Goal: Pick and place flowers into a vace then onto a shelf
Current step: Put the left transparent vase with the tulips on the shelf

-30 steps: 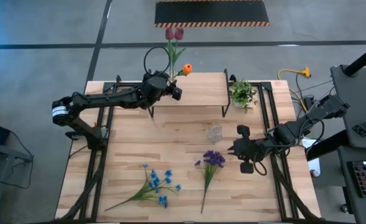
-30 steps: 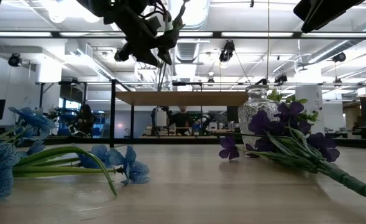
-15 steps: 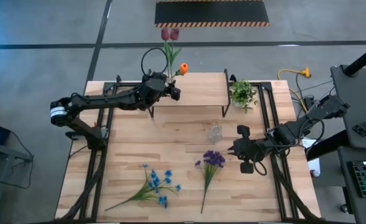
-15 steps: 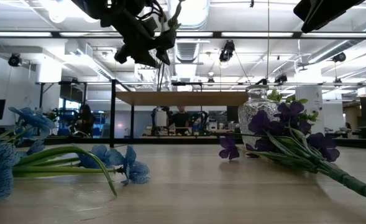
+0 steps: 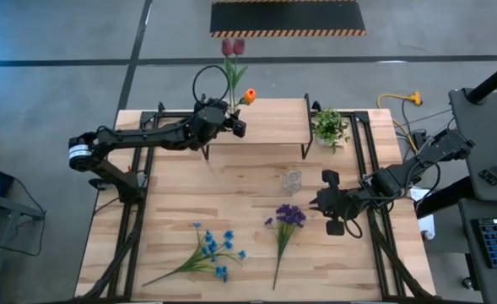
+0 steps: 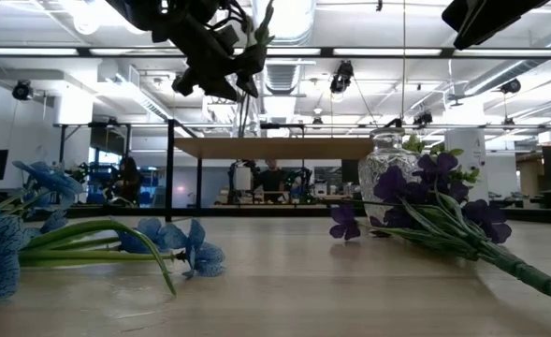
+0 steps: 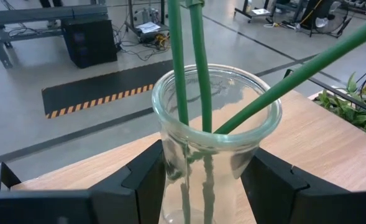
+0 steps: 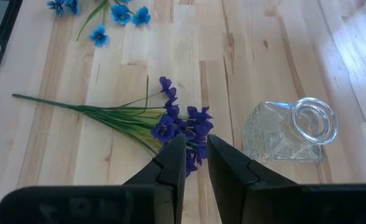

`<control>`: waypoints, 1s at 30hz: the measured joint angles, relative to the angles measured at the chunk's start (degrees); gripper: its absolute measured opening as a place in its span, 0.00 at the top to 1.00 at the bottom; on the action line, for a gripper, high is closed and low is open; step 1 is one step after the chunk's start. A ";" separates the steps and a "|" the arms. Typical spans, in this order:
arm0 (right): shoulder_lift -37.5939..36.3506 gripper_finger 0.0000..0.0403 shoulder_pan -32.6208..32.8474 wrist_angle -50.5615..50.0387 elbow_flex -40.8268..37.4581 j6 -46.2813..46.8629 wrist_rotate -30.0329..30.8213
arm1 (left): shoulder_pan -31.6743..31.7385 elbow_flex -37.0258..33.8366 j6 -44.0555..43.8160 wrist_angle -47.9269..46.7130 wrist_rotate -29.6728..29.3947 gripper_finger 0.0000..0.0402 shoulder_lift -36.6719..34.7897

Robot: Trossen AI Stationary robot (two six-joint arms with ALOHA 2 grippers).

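Observation:
My left gripper [image 5: 234, 123] is over the left end of the shelf [image 5: 273, 118], shut on a clear glass vase [image 7: 214, 137]. The vase holds two dark red tulips [image 5: 232, 46] and an orange bud [image 5: 249, 95] on long green stems. My right gripper [image 8: 195, 163] hovers above the purple bunch [image 8: 183, 124], its fingers a narrow gap apart, touching nothing. The purple bunch and the blue spray [image 5: 214, 252] lie flat on the table. A small cut-glass vase [image 8: 288, 134] stands beside the purple bunch. My left gripper pinches the clear vase by its body just below the flared rim [image 7: 170, 155], one finger [image 7: 146, 180] on each side. The fingers come roughly level from the table's left. The vase stands upright above the shelf top [image 7: 332, 143]; whether its base rests there I cannot tell.
A small leafy potted plant [image 5: 330, 127] stands at the shelf's right end. The shelf's light wood top [image 6: 270, 148] stands on thin black legs at the table's far side. Bare table lies between the shelf and the loose flowers.
The tulips and the orange bud in the held vase have swayed a little toward the table's left. The right arm has kept still.

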 joint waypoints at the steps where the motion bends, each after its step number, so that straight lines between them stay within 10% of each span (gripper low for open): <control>1: 0.00 0.86 0.00 0.01 0.00 -0.10 0.00 | 0.00 0.00 0.00 0.00 0.00 0.57 0.00; 30: 0.02 0.86 0.00 -0.04 -0.13 -0.19 -0.04 | -0.26 -0.33 0.13 -0.18 0.04 0.43 0.13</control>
